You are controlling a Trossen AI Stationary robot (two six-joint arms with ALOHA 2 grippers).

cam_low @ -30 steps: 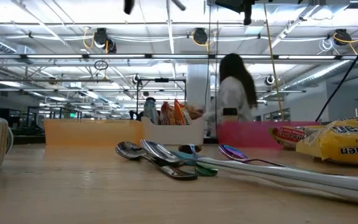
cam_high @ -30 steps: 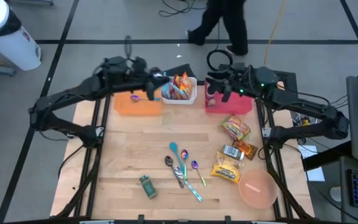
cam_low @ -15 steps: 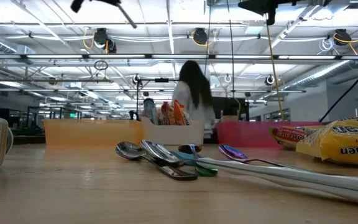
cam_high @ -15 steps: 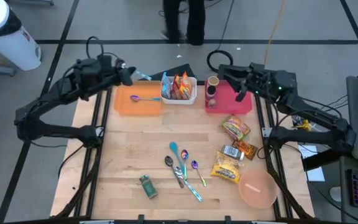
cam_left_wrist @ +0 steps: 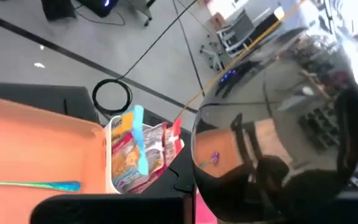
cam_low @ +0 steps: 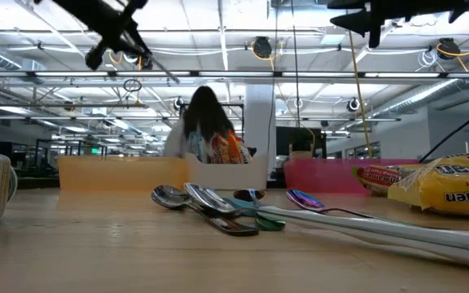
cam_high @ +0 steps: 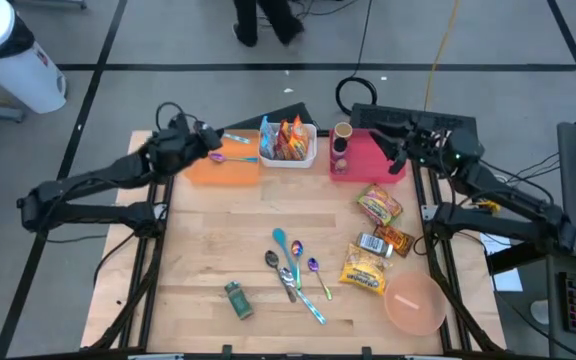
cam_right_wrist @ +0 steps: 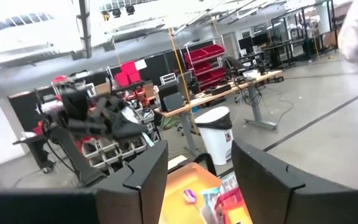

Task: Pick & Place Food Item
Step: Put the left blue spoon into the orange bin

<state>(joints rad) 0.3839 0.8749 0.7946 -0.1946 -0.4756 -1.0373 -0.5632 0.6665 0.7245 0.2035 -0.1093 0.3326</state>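
My left gripper (cam_high: 208, 148) hangs over the far left of the table, above the orange bin (cam_high: 218, 172), shut on a spoon (cam_high: 236, 138) with a light-blue handle. The spoon's shiny metal bowl (cam_left_wrist: 278, 124) fills the right side of the left wrist view. A purple-bowled spoon (cam_high: 230, 157) lies in the orange bin. My right gripper (cam_high: 398, 152) stands open over the pink bin (cam_high: 373, 165), with nothing between its fingers (cam_right_wrist: 143, 177). Food packets (cam_high: 378, 206) and a yellow ramen packet (cam_high: 363, 270) lie on the table's right side. My left gripper holds the spoon between its bowl (cam_left_wrist: 278, 124) and the free handle end (cam_high: 244, 139); the gripper itself hides the exact spot. The handle sticks out past the fingers toward the white tray. The spoon is lifted clear, above the orange bin.
A white tray (cam_high: 303, 158) of snack packets stands between the bins, and a brown jar (cam_high: 341, 150) in the pink bin. Several spoons (cam_high: 293, 268) lie mid-table, a green item (cam_high: 236, 298) near the front, a pink bowl (cam_high: 413, 305) front right. A person (cam_low: 206, 122) walks behind the table.
My left gripper has drawn back from the white tray toward the table's left, then sunk toward the orange bin, rolling its wrist, with the spoon still in it. My right gripper has pulled back toward the table's right edge. The person behind the table has walked left.
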